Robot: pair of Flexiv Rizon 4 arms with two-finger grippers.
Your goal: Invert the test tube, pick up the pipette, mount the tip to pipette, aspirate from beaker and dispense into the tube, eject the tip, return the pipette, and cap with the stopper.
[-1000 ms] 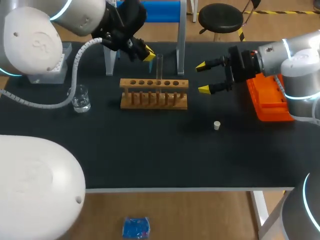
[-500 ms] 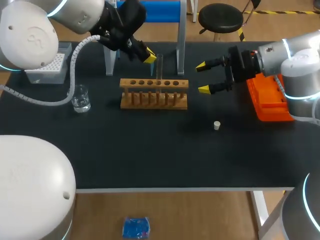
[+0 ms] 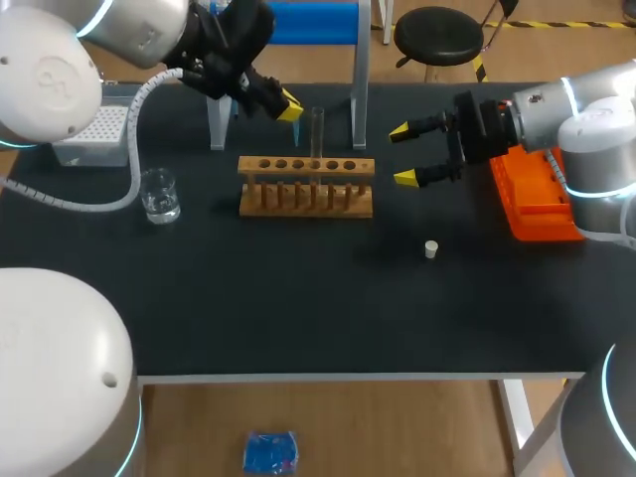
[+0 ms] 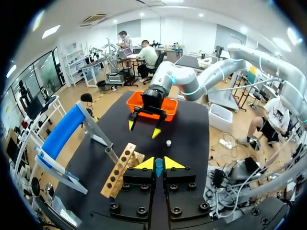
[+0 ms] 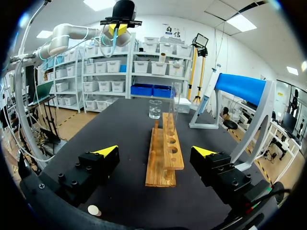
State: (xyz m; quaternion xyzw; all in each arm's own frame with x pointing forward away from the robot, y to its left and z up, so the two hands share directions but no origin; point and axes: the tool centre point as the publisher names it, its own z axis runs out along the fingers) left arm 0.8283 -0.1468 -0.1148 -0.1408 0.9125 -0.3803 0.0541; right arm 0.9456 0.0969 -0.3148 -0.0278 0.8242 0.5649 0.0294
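A clear test tube (image 3: 317, 132) stands upright in the wooden rack (image 3: 306, 186). Just behind and left of the tube, above the table, my left gripper (image 3: 288, 106) is shut on a slim blue pipette (image 4: 159, 166) tip that points down (image 5: 111, 45). My right gripper (image 3: 402, 154) hangs open right of the rack, holding nothing, and its fingers point toward the rack's end (image 5: 163, 158). A glass beaker (image 3: 159, 195) sits left of the rack. The small white stopper (image 3: 430, 248) lies on the mat in front of the right gripper.
A pale tip box (image 3: 94, 134) sits at the back left. An orange tray (image 3: 537, 199) lies under my right arm. A blue and white stand (image 3: 328, 25) rises behind the rack.
My left gripper has drifted slightly back and to the left with the pipette tip. The right arm has not moved.
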